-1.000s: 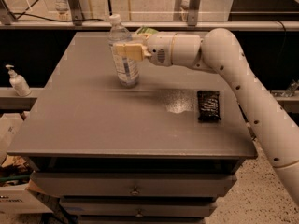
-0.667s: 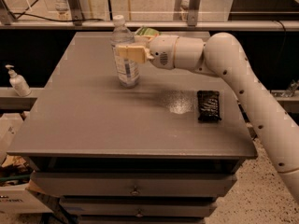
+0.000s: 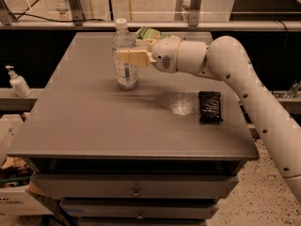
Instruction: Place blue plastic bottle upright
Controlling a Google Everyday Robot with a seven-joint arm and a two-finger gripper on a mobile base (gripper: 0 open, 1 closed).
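Note:
The blue plastic bottle (image 3: 125, 55) is clear and ribbed, with a white cap and a pale label. It stands upright on the grey table (image 3: 94, 121) at the back middle, its base on the tabletop. My gripper (image 3: 131, 58) reaches in from the right at label height. Its cream fingers (image 3: 136, 58) are opening around the bottle's middle, one finger lying across the front of it.
A green snack bag (image 3: 148, 33) lies just behind the gripper near the table's back edge. A black packet (image 3: 209, 106) lies at the right, with a shiny patch (image 3: 178, 102) beside it. A white pump dispenser (image 3: 18, 82) stands on a shelf off the table's left.
The bottle stays upright in the same spot with the gripper around it. The gripper and wrist have dipped slightly lower.

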